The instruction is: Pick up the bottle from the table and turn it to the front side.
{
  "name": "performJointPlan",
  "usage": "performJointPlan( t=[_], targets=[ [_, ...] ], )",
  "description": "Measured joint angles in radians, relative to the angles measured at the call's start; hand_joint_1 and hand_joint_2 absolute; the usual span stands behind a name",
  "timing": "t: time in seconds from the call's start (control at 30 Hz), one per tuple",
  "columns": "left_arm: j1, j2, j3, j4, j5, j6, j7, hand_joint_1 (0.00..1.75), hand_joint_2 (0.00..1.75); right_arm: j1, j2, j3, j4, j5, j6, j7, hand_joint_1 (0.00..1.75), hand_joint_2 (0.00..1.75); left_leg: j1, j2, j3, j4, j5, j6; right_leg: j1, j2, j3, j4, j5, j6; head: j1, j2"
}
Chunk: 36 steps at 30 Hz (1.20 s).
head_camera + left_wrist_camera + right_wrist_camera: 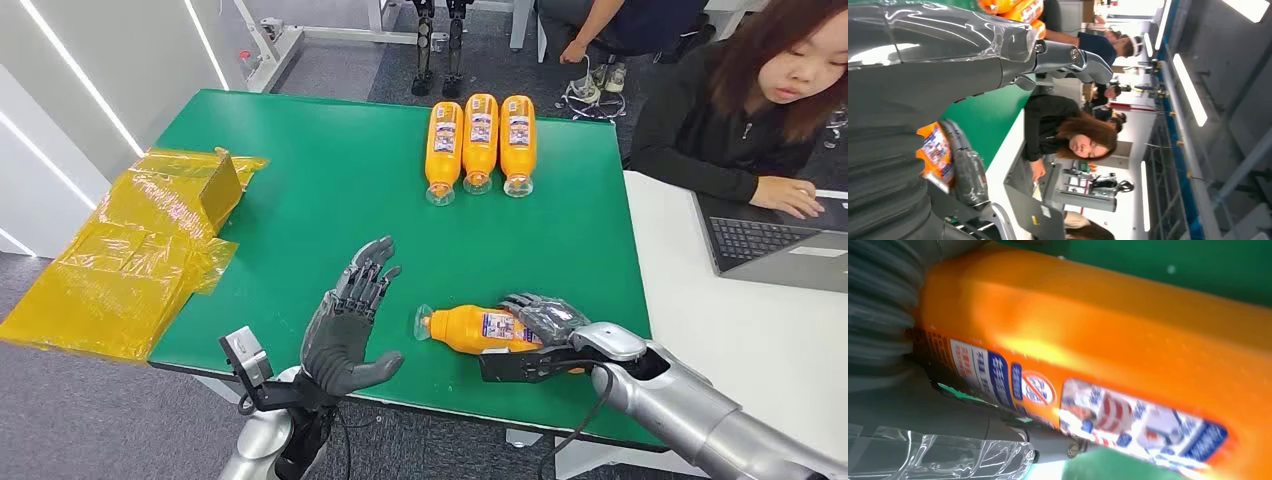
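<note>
An orange bottle [465,327] with a clear cap lies on its side near the front edge of the green table [300,200], cap pointing left. My right hand [545,322] wraps over its base end, fingers across the label and thumb underneath. In the right wrist view the bottle [1128,340] is very close, its printed label facing the camera beside the hand's ribbed cover [878,315]. My left hand [350,330] hovers open just left of the cap, fingers spread, touching nothing. The left wrist view looks past the left hand [923,65] mostly into the room, with part of the bottle [935,150] in sight.
Three more orange bottles [479,140] lie side by side at the table's far edge. Yellow plastic bags [140,240] drape over the left edge. A person [740,90] sits at the right, working on a laptop [780,245] on a white table [740,340].
</note>
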Motion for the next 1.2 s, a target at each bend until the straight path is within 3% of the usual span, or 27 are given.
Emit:
performJointPlan(
  t=[0.1,0.6,0.87,1.07,1.2],
  targets=[
    [0.002,0.000,0.000,0.000,0.000,0.002,0.004,0.00,1.75,0.021,0.000,-0.012,-0.001,0.012,-0.020,0.010,1.75,1.75,0.000,0.000,0.001,0.000,0.000,0.000,0.000,0.000,0.001,0.000,0.000,0.000,0.000,0.000],
    [0.018,0.000,0.000,-0.001,-0.003,0.004,0.018,0.00,1.75,0.101,0.000,-0.082,-0.041,0.102,-0.058,0.047,1.75,1.75,0.000,0.000,0.006,0.000,0.001,0.000,0.000,-0.001,0.007,-0.001,0.001,0.000,0.000,0.000],
    [0.041,0.004,0.002,-0.025,-0.012,0.020,0.020,0.00,1.75,0.206,-0.008,-0.183,-0.182,0.335,-0.183,0.136,1.75,1.75,0.000,0.000,0.002,0.000,0.001,0.000,0.000,-0.001,0.004,0.000,0.001,0.000,0.000,0.000],
    [0.049,0.005,0.008,-0.043,-0.015,0.028,0.020,0.00,1.75,0.242,-0.010,-0.247,-0.265,0.373,-0.204,0.147,1.75,1.75,0.000,0.000,0.001,0.000,0.001,0.000,0.000,-0.001,0.002,0.000,0.001,0.000,0.000,0.000],
    [0.058,0.005,0.009,-0.058,-0.020,0.051,0.024,0.00,1.75,0.275,-0.011,-0.287,-0.327,0.463,-0.314,0.165,1.75,1.75,0.000,0.000,0.000,0.000,0.001,0.000,0.000,-0.001,0.001,0.000,0.001,0.000,0.000,0.000]
  ],
)
